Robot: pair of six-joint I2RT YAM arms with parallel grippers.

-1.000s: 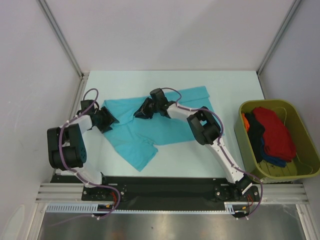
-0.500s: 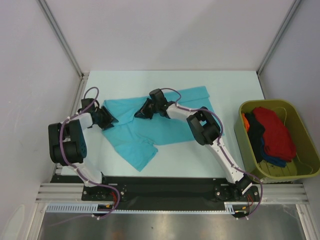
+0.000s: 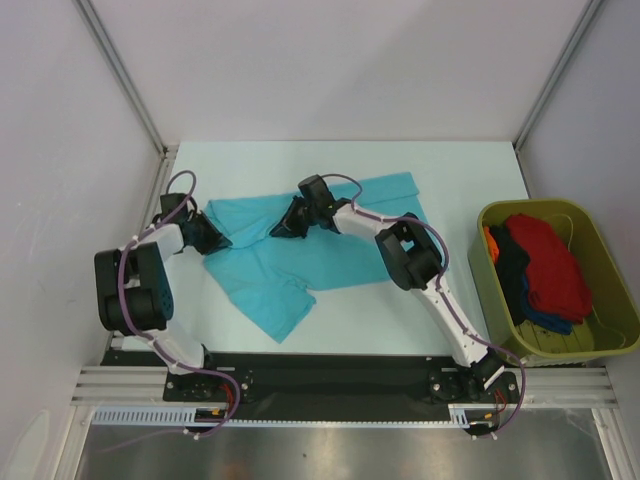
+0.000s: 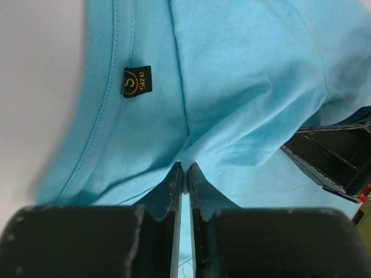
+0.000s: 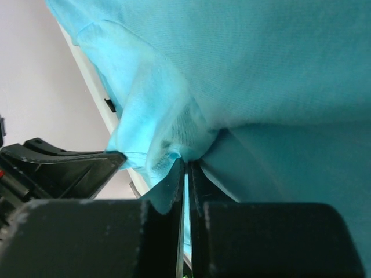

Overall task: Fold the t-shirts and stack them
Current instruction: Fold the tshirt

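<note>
A turquoise t-shirt [image 3: 320, 245] lies spread and rumpled on the pale table. My left gripper [image 3: 214, 238] sits at the shirt's left end, shut on a pinch of turquoise cloth [image 4: 197, 152] near the collar, beside a small dark size label [image 4: 137, 81]. My right gripper [image 3: 279, 229] rests on the shirt's upper middle, shut on a bunched fold of the same cloth [image 5: 174, 139]. More t-shirts, a red one [image 3: 548, 265], a dark blue one [image 3: 545, 320] and an orange one [image 3: 490, 241], are piled in the tub at the right.
An olive-green plastic tub [image 3: 612, 300] stands at the table's right edge. Grey walls and metal posts close in the back and sides. A black rail [image 3: 330, 375] with both arm bases runs along the near edge.
Both grippers have closed on the turquoise shirt. The left gripper has shifted slightly up and left along the shirt's left end. The right arm has hardly moved.
</note>
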